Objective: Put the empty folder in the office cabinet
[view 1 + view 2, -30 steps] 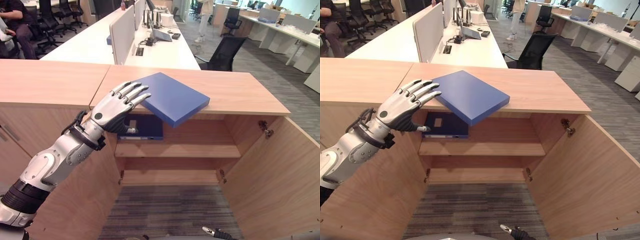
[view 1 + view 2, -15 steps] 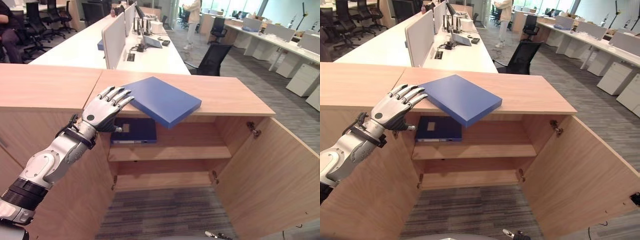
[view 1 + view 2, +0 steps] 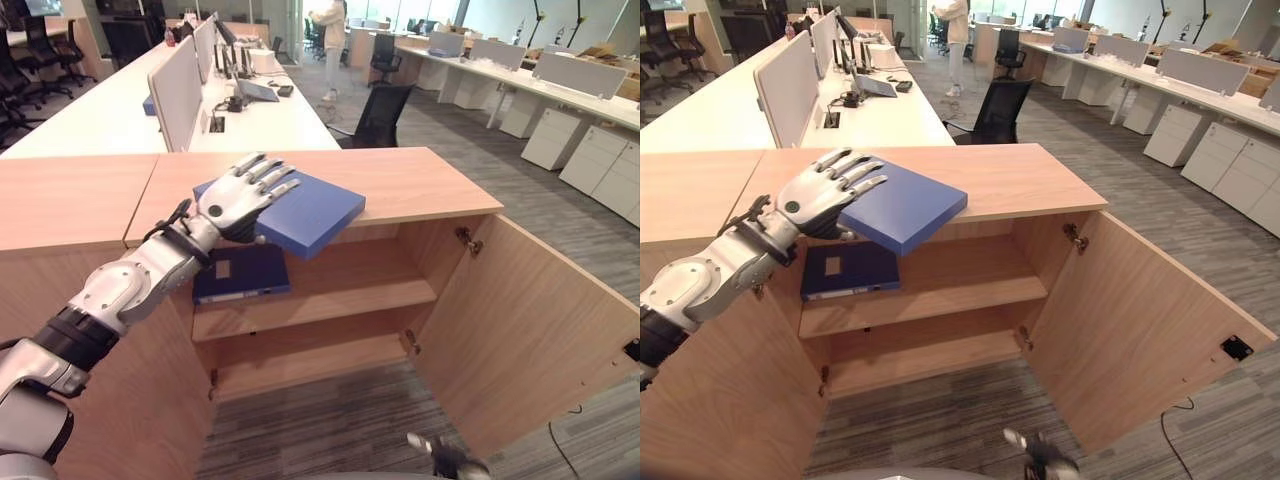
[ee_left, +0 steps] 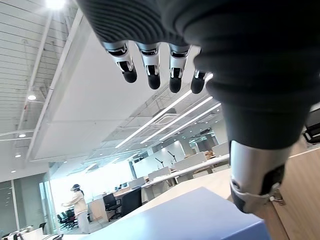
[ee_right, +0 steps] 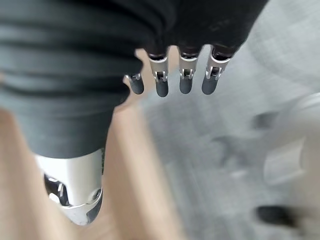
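Whereas a second ago the left hand (image 3: pixel 237 196) hung at the near left corner of the blue folder (image 3: pixel 300 207) with its fingers clear of the cover, its straight, spread fingers now hover above the folder's top, and the thumb hangs beside the near edge without visibly curling round it. At that hand, the folder lies on the cabinet top (image 3: pixel 420 185), its front corner jutting out over the open compartment; whether it has slid or just appears shifted with the camera's swing cannot be told. Below the hand, a second, darker folder (image 3: pixel 243 274) lies on the upper shelf (image 3: pixel 340 297), bearing a pale label whose writing is too small to read. Off to the hand's right the cabinet door (image 3: pixel 535 320) stands open. Low down, the right hand (image 5: pixel 170 82) hangs with relaxed, straight fingers, holding nothing.
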Available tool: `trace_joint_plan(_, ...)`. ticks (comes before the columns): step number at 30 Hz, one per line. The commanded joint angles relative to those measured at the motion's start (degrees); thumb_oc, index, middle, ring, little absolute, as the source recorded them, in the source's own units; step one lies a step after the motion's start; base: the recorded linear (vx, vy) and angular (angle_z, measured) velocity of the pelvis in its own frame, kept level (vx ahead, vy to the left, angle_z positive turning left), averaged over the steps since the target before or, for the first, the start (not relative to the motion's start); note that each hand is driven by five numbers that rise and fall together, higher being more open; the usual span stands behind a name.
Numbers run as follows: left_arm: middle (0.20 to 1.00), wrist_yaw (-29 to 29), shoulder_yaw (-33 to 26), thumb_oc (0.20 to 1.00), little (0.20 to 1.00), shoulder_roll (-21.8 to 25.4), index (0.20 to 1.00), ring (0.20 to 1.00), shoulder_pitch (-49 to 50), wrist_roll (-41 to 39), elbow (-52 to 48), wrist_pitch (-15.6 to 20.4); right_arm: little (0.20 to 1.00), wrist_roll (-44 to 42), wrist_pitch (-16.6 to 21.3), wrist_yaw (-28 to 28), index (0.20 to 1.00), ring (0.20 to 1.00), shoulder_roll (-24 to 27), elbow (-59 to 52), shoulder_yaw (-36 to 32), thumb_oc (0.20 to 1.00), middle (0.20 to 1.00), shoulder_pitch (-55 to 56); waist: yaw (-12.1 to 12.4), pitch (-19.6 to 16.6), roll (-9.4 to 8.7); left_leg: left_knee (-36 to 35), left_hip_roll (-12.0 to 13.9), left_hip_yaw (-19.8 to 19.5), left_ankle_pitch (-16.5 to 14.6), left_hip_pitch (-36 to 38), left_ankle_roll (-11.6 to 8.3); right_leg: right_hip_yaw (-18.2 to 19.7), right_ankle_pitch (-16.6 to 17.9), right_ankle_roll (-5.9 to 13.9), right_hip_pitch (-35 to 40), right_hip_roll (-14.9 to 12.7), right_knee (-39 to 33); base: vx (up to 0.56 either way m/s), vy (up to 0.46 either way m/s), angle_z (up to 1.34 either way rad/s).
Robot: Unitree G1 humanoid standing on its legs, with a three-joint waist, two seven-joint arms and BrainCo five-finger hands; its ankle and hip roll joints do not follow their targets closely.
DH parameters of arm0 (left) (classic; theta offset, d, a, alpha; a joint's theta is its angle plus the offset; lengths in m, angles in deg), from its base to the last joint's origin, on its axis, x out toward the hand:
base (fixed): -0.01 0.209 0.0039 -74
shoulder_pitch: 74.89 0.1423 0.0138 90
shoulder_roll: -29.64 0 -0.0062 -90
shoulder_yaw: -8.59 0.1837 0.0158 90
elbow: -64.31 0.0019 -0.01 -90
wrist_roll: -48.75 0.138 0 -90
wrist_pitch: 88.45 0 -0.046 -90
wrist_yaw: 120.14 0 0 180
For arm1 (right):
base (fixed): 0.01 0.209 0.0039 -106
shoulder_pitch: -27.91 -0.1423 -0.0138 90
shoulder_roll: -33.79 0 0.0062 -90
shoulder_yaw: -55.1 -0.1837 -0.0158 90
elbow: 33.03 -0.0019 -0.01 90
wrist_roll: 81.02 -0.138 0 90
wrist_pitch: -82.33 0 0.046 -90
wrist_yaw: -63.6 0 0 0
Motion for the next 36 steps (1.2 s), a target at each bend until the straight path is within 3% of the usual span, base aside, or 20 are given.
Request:
trace_joint_plan(1,1.0,-1.5,-5.53,1.0,1.0,0.78,1.0,1.0,0.4,-0.48,1.34,-2.5,1.0,-1.59,0.5,-0.94,1.0,1.0,-0.62,2.14,-0.76,1.0,1.0,3.01,1.64,-1.49,-1.7,-2.07,-4.49,-2.68,-5.21,0.67,3.53,-1.39,17.72,6.61,-0.23,-6.62,7.11,-0.01,0.123,0.1)
trace_joint_plan(2,1.0,-1.47,-7.48,1.0,1.0,1.14,1.0,1.0,2.5,-0.42,0.84,-2.78,1.0,-1.23,0.47,-0.2,1.0,1.0,-0.57,1.44,-1.54,1.0,1.0,5.37,1.09,-0.71,-2.05,-1.8,-5.18,-3.21,-5.64,1.62,4.12,0.56,22.49,6.61,-0.49,-7.35,10.57,-0.02,0.132,0.06)
trace_joint_plan(3,1.0,-1.32,-8.25,1.0,1.0,1.24,1.0,1.0,3.5,-0.34,0.33,-2.79,1.0,-1.11,0.4,-0.16,1.0,1.0,-0.41,1.11,-1.23,1.0,1.0,5.81,0.92,-0.67,-1.99,-1.76,-5.49,-3.17,-5.64,1.78,4.38,0.97,22.82,6.61,-0.7,-7.75,11.05,-0.03,0.328,0.17)
trace_joint_plan(4,1.0,-0.95,-10.44,1.0,1.0,1.06,1.0,1.0,6.12,0.76,-1.55,-2.86,1.0,-0.22,-0.01,0.26,1.0,1.0,0.17,2.2,-2.39,1.0,1.0,9.49,-1.65,-0.53,-1.04,-1.77,-5.29,-2.45,-6.42,3.85,5.22,3.45,24.07,6.61,-2.18,-10.08,17.18,-0.03,0.212,0.31)
trace_joint_plan(7,1.0,-0.28,-11.29,1.0,1.0,-0.32,1.0,1.0,8.24,0.92,-3.9,-2.16,1.0,1.12,-0.59,0.61,1.0,1.0,0.8,5.44,-3.51,1.0,1.0,10.19,-2.64,-0.86,-1.01,-2.6,-5.8,-1.91,-7.16,5.31,5.48,2.35,21.89,6.29,-4.38,-12.36,18.03,0.06,0.159,0.4)
trace_joint_plan(10,1.0,0.34,-10.92,1.0,1.0,-1.89,1.0,1.0,9.37,0.78,-4.89,-1.41,1.0,1.69,-0.92,0.66,1.0,1.0,1.15,6.68,-3.99,1.0,1.0,9.56,-2.33,-0.15,-0.95,-2.6,-5.68,-2.17,-7.26,5.6,5.2,0.4,20.16,5.87,-4.84,-10.84,15.51,0.08,-0.019,-0.14)
trace_joint_plan(11,1.0,0.64,-9.33,1.0,1.0,-3.06,1.0,1.0,9.48,0.71,-4.57,-1.05,1.0,1.74,-1.03,0.48,1.0,1.0,1.54,6.82,-4.01,1.0,1.0,8.65,-1.96,1.17,-0.74,-2.6,-5.46,-2.94,-7.18,6.22,4.53,-2.29,18.59,5.58,-6.22,-7.43,9.9,0.08,-0.07,-0.19)
trace_joint_plan(14,1.0,0.08,-8.08,1.0,1.0,-4.32,1.0,1.0,8.48,-0.21,-3.33,-1.13,1.0,1.09,-0.94,0.0,1.0,1.0,1.96,6.4,-4.35,1.0,1.0,7.92,-1.25,2.77,-0.01,-2.6,-4.6,-3.38,-6.6,6.95,3.4,-7.76,20.53,6.0,-7.41,-4.35,1.37,0.06,-0.06,-0.43)
trace_joint_plan(15,1.0,0.0,-7.88,1.0,1.0,-4.57,1.0,1.0,7.61,-0.07,-3.53,-1.22,1.0,0.84,-0.85,-0.18,1.0,1.0,2.25,6.48,-4.51,1.0,1.0,7.73,-1.12,2.51,-0.39,-2.6,-4.81,-3.02,-6.46,6.63,3.02,-8.89,18.66,5.59,-6.07,-3.0,-2.91,0.1,-0.076,-0.37)
trace_joint_plan(16,1.0,-0.43,-7.86,1.0,1.0,-4.53,1.0,1.0,7.51,-0.06,-3.42,-1.57,1.0,0.64,-0.72,-0.76,1.0,1.0,2.15,6.6,-4.65,1.0,1.0,7.34,-0.54,2.25,-0.46,-2.6,-4.42,-2.92,-6.39,6.69,2.48,-11.05,19.24,5.38,-4.17,-1.33,-5.95,0.13,-0.067,-0.11)
trace_joint_plan(20,1.0,-1.02,-8.72,1.0,1.0,-6.75,1.0,1.0,8.73,-0.67,-3.46,-1.55,1.0,-0.4,-0.82,-1.12,1.0,1.0,2.23,6.32,-5.07,1.0,1.0,7.09,-0.58,0.89,-0.38,-2.6,-3.98,-2.55,-7.08,6.49,2.36,-10.11,19.13,4.93,-3.49,-0.04,-7.83,0.13,-0.008,-0.06)
trace_joint_plan(24,1.0,-1.62,-8.47,1.0,1.0,-7.33,1.0,1.0,9.22,-1.28,-3.03,-2.23,1.0,-0.29,-0.61,-2.01,1.0,1.0,2.82,5.52,-5.0,1.0,1.0,6.7,-1.44,-1.1,-0.2,-2.6,-3.31,-2.96,-7.85,5.44,2.61,-9.3,16.78,3.3,-3.63,1.72,-8.1,0.13,-0.011,0.07)
trace_joint_plan(36,1.0,-1.9,-11.33,1.0,1.0,-9.51,1.0,1.0,12.45,-2.21,-4.86,-2.58,1.0,0.76,-0.48,-1.73,1.0,1.0,3.03,4.33,-4.1,1.0,1.0,7.57,-3.14,-1.95,-0.39,-2.6,-2.12,-2.23,-8.72,4.22,2.65,-7.67,15.1,2.01,-3.73,4.57,-10.05,0.07,-0.008,0.01)
